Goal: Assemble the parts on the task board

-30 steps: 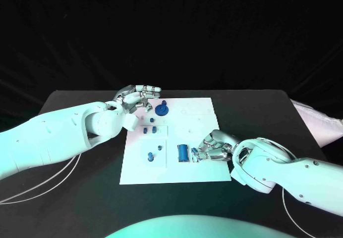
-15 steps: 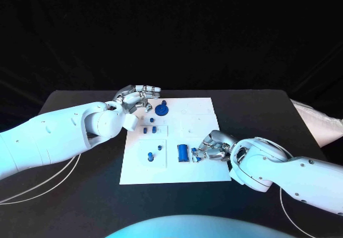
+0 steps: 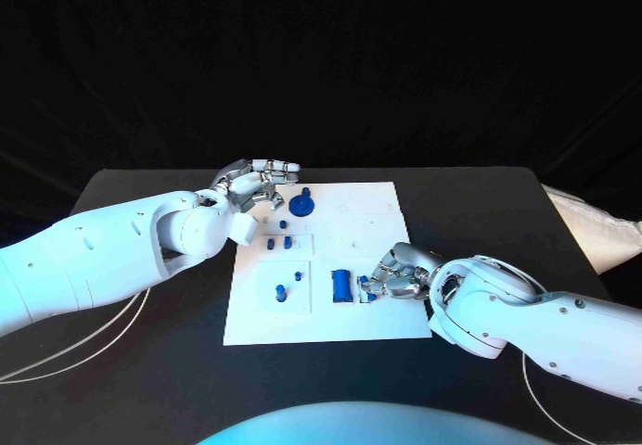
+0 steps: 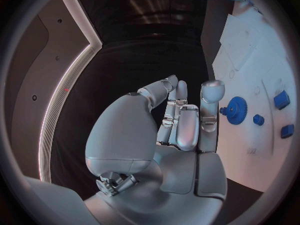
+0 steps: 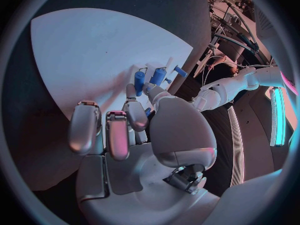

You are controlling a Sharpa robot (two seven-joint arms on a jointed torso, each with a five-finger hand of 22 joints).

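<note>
The white task board (image 3: 368, 215) lies mid-table. A blue gear (image 3: 303, 204) stands near its far left corner, with several small blue parts (image 3: 277, 245) below it and a larger blue cylinder (image 3: 342, 285) toward the near side. My left hand (image 3: 254, 181) hovers at the board's far left corner, beside the gear (image 4: 237, 110), fingers loosely extended and holding nothing (image 4: 181, 120). My right hand (image 3: 397, 276) hovers over the board just right of the cylinder. Its thumb and a finger pinch a small blue part (image 5: 149, 112). Blue pieces (image 5: 139, 80) lie just beyond its fingertips.
A white padded object (image 3: 596, 227) lies at the table's right edge. Thin cables (image 3: 81, 348) trail over the black table (image 3: 160, 306) under my left arm. The board's far right corner is bare white.
My right hand has stayed beside the blue cylinder, keeping the small part in its pinch. The left hand stays where it was.
</note>
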